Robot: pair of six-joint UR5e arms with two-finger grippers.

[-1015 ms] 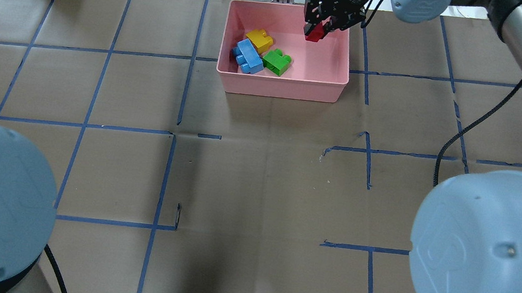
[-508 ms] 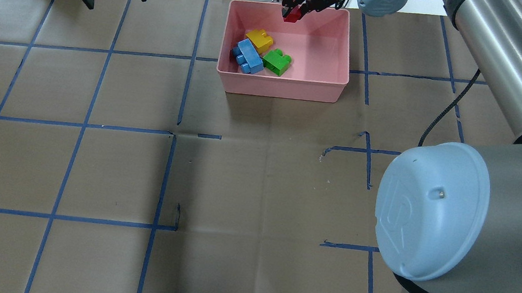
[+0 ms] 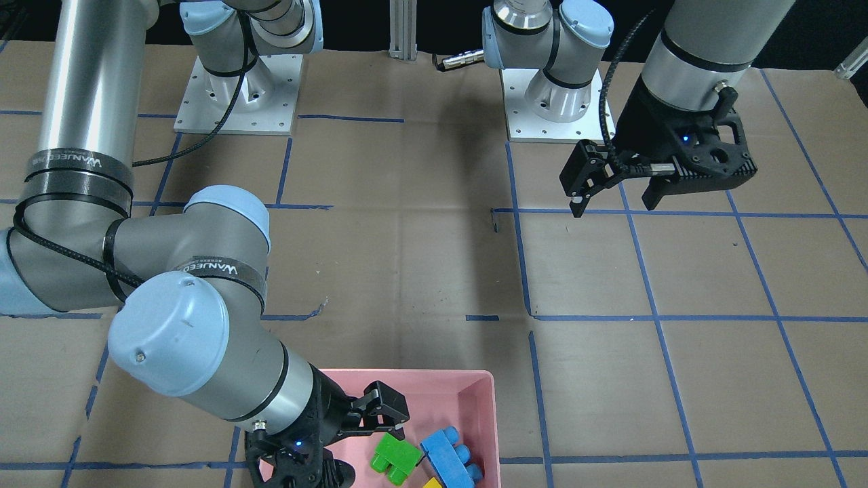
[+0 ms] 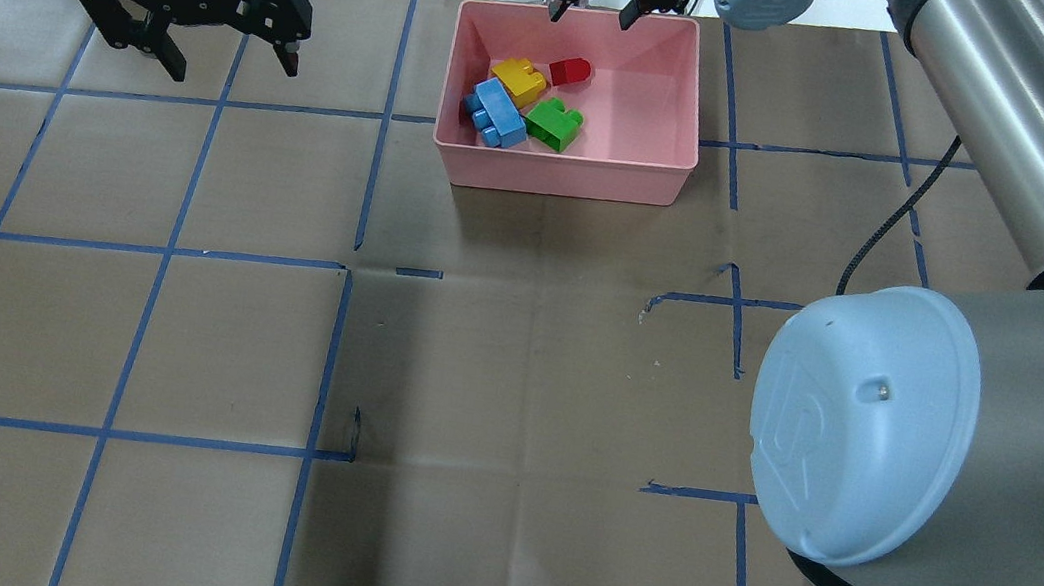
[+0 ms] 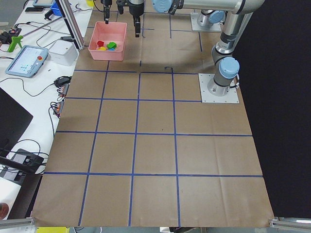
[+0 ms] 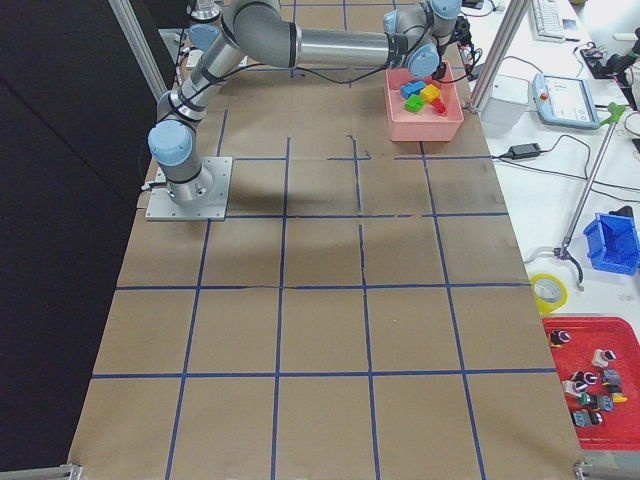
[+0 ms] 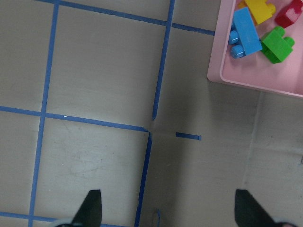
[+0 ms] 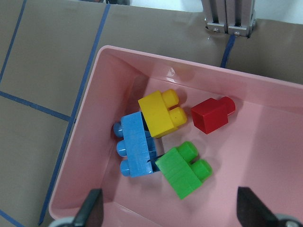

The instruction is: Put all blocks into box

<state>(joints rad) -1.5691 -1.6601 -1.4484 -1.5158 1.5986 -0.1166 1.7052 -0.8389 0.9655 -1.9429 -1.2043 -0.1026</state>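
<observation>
Fingertips (image 8: 92,208) of the right gripper (image 8: 169,210) stand spread wide at the bottom corners of the right wrist view, with nothing between them. The gripper hangs above the shallow pink plastic box (image 8: 284,142). All four studded plastic bricks lie on the box floor. The small red brick (image 8: 212,115) sits alone towards the far wall, just beside the yellow brick (image 8: 160,113). The yellow one touches the long blue three-stud brick (image 8: 136,144), and the green brick (image 8: 182,171) touches the blue one's near end.

The left wrist view shows the left gripper (image 7: 168,210) equally wide apart and empty, above the brown paper-covered table (image 7: 94,71) with its blue tape grid. The box and its bricks take up only the upper right corner.

From overhead, the right gripper hovers at the box's far rim, and the left is well apart to the side.

The front-facing view cuts the box off at the frame's lower edge. Green, blue and a corner of yellow show there, while red is out of sight.

Both side views are too small to add anything beyond coloured bricks in the box.

With every brick inside the box, I judge the task done; at most the arms need drawing back.
</observation>
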